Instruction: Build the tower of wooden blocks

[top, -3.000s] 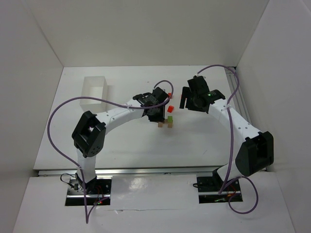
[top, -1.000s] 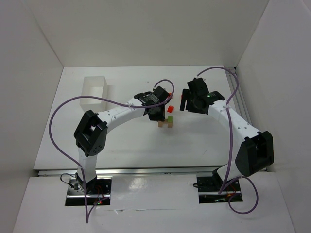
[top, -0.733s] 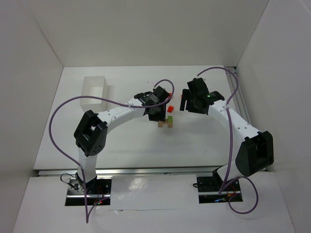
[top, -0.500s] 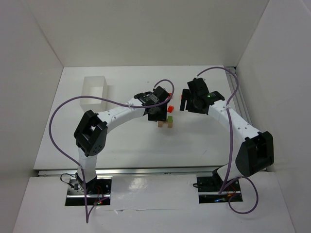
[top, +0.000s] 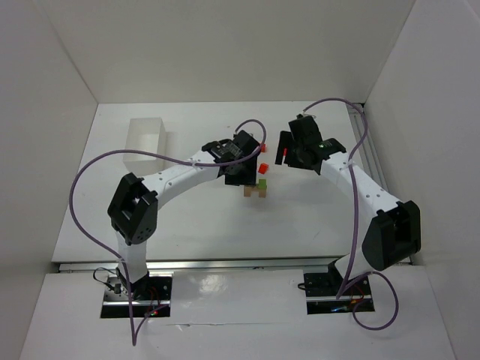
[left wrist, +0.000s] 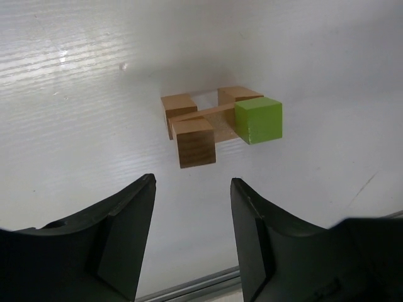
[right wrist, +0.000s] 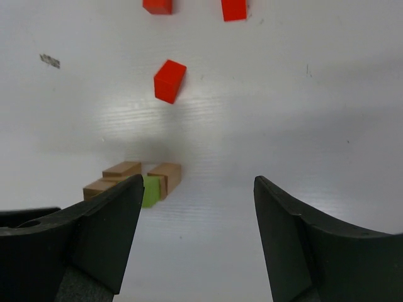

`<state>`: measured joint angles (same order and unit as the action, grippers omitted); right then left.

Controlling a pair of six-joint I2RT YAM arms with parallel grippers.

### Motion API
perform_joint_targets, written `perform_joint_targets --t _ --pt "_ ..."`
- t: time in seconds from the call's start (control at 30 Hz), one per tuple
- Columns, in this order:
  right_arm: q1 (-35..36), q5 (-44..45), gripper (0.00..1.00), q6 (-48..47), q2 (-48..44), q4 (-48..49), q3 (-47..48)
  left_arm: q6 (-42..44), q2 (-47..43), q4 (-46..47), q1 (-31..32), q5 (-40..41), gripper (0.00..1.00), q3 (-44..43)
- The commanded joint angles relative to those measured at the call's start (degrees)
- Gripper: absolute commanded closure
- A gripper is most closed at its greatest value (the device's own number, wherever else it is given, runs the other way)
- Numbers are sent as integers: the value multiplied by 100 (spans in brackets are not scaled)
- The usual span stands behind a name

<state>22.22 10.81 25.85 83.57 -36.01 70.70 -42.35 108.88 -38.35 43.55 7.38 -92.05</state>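
Tan and lime green show as one small clump from the top camera. The wood block tower [top: 255,190] sits on the white table [top: 187,217] between the two arms, and a red block [top: 263,167] lies just beyond it. The left gripper [top: 241,169] hangs right beside the clump, but from here you cannot see its fingers. The right gripper [top: 285,156] is farther back and to the right. A white box [top: 148,139] stands well off to the left.

Your left wrist camera fills in what the top one misses. The left gripper [left wrist: 192,207] has its jaws spread with nothing between them, and the tower [left wrist: 217,123] stands clear of the fingertips. It is an upright stack two blocks high: three tan blocks [left wrist: 195,143] and a green block [left wrist: 258,119], one at each corner. A thin tan stick [left wrist: 211,113] lies among them, its long axis running across the view and tilted slightly up to the right.

Your right wrist camera sees the same stack from the other side, with the tower [right wrist: 135,179] low at the left by one finger. The right gripper [right wrist: 198,189] is also spread wide and holds nothing. This view also shows three loose red blocks [right wrist: 169,80] on the table beyond.
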Motion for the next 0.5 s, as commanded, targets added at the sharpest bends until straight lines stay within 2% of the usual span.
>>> perform_joint_targets --t 0.0,0.13,0.33,0.47 --pt "-33 0 23 -27 361 507 567 -2 -507 -138 13 193 37 -322" --pt "-86 53 23 -80 730 569 805 112 -832 -366 -65 431 37 -384" --pt "-533 -201 23 -132 1275 744 1042 288 -1369 -366 -908 317 37 38" --pt "-718 -316 23 -299 1845 674 1367 595 -1536 -366 -1689 -16 38 275"
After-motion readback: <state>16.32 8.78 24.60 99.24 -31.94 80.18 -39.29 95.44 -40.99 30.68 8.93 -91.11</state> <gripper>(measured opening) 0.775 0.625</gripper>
